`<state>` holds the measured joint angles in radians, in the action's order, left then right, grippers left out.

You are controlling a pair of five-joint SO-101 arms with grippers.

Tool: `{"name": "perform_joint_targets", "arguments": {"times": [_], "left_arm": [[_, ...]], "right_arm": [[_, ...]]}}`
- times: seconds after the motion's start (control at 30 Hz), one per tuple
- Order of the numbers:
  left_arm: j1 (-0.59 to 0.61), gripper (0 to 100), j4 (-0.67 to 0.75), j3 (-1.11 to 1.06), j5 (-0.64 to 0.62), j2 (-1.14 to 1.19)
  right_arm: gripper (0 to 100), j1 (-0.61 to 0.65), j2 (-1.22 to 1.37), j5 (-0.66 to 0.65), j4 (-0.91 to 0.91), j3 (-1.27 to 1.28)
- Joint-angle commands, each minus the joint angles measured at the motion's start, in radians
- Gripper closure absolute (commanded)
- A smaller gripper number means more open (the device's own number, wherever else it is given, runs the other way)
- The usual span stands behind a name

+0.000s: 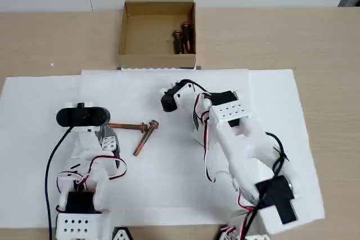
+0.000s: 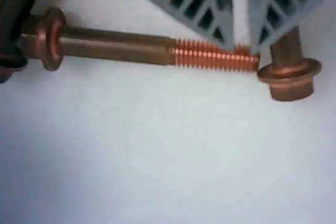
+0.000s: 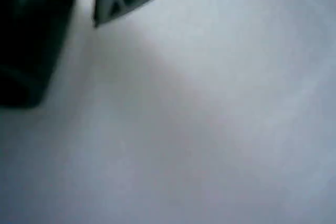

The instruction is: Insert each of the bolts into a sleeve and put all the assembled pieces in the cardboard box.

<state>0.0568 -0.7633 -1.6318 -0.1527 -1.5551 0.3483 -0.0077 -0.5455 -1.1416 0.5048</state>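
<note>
Left gripper is hovering, fingers nearly closed and empty, just above the threaded end of a bolt lying crosswise to them.

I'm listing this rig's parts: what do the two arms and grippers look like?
The left arm is white plastic with a black module, a black cable and red, white and black wires. The right arm looks the same, with black blocks. The left gripper is grey, ribbed plastic.

Three copper bolts flat on white sheet, others in cardboard box
</note>
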Motion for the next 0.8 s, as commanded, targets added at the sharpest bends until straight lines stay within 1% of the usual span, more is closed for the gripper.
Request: {"name": "perform_joint_targets", "arguments": {"times": [0.0, 0.2, 0.3, 0.5, 0.63, 0.77], "left_arm": [[0.002, 99, 0.018, 0.005, 0.006, -0.011], [0.002, 99, 0.018, 0.005, 0.006, -0.011], [0.002, 99, 0.018, 0.005, 0.006, -0.011], [0.002, 99, 0.018, 0.005, 0.006, -0.011], [0.002, 99, 0.018, 0.005, 0.006, -0.011], [0.0, 99, 0.021, 0.005, 0.006, -0.011]], "right_arm": [[90.5, -0.035, 0.041, -0.009, 0.024, -0.002], [99.0, -0.05, 0.077, -0.009, 0.022, -0.005], [99.1, -0.047, 0.041, -0.003, 0.001, -0.023], [99.5, -0.044, -0.122, 0.008, -0.145, -0.147], [99.5, -0.048, -0.22, 0.051, -0.268, -0.221], [99.5, -0.05, -0.289, 0.104, -0.369, -0.232]]}}
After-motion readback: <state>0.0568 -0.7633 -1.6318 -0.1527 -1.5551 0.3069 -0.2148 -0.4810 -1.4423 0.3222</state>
